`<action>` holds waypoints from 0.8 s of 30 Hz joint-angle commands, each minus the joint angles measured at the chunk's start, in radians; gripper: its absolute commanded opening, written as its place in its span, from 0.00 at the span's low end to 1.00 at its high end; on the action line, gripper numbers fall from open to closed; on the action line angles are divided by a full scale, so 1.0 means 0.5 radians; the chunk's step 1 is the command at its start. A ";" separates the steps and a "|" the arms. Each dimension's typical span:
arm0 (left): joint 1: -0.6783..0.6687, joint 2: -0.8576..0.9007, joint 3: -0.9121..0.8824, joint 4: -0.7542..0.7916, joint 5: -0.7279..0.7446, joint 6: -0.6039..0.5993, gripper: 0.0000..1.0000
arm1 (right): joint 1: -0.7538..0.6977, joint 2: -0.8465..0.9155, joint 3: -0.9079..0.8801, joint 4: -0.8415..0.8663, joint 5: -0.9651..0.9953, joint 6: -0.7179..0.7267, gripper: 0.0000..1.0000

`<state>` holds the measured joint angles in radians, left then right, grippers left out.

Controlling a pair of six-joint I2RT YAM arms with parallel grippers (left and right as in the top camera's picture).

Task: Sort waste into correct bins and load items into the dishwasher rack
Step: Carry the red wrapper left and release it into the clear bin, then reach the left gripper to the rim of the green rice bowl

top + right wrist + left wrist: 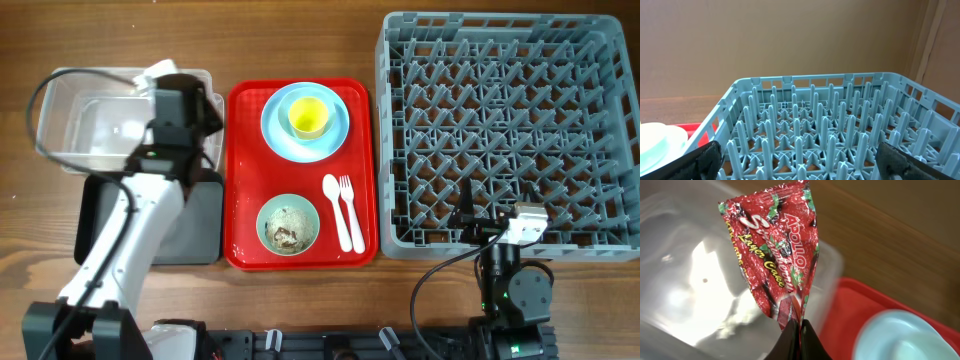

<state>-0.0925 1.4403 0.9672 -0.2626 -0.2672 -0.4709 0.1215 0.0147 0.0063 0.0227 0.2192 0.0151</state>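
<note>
1. Dishwasher rack (510,130): a grey peg lattice on the right of the counter (300,40). The overhead view takes in the whole square. The right wrist view sees pegs and the far walls, with the near edge cut off.
2. Right hand (799,161): parked at the rack's near edge, fingers (700,157) spread wide with nothing between them. Overhead it is small, but the gap between the dark fingers is visible.
3. Red tray (240,200): sits between the bins and the rack.
4. Clear tub (80,130) at far left, black tray (205,225) in front of it. The left arm crosses and covers part of both.
5. Blue plate (280,135) carries the yellow cup (308,117). A blurred slice of the plate shows in the left wrist view.
6. Green bowl (288,224): brownish scraps inside, too small to make out.
7. Spoon (333,200) and fork (350,205): side by side, long axes running front to back, heads toward the far side.
8. Wrapper (775,255): seen only in the left wrist view, since overhead the arm hides it. The left hand (801,332) is clamped on its narrow end. Its long axis runs from the fingers to the wide end, and it hangs over the tub's interior near the wall by the red tray. "APOLLO" is legible.
</note>
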 commanded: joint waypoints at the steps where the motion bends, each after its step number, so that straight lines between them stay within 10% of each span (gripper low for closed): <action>1: 0.262 0.106 0.002 -0.029 -0.070 -0.394 0.04 | 0.008 -0.009 -0.002 0.011 0.034 0.024 1.00; 4: 0.405 0.208 0.002 0.007 0.005 -0.452 0.06 | 0.008 -0.009 -0.002 0.011 0.034 0.024 1.00; 7: 0.508 0.299 0.002 0.055 0.126 -0.449 0.41 | 0.008 -0.009 -0.002 0.011 0.034 0.024 1.00; 13: 0.570 0.256 0.005 0.205 0.362 -0.255 0.66 | 0.008 -0.009 -0.002 0.011 0.034 0.023 1.00; 19: 0.515 -0.084 0.005 0.006 0.807 -0.256 0.61 | 0.008 -0.009 -0.002 0.011 0.034 0.023 1.00; 24: 0.217 -0.329 0.005 -0.397 1.184 -0.256 0.28 | 0.008 -0.009 -0.002 0.011 0.034 0.023 1.00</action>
<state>0.1249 1.3441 0.9676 -0.3569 0.1471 -0.6132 0.1215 0.0147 0.0063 0.0227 0.2192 0.0151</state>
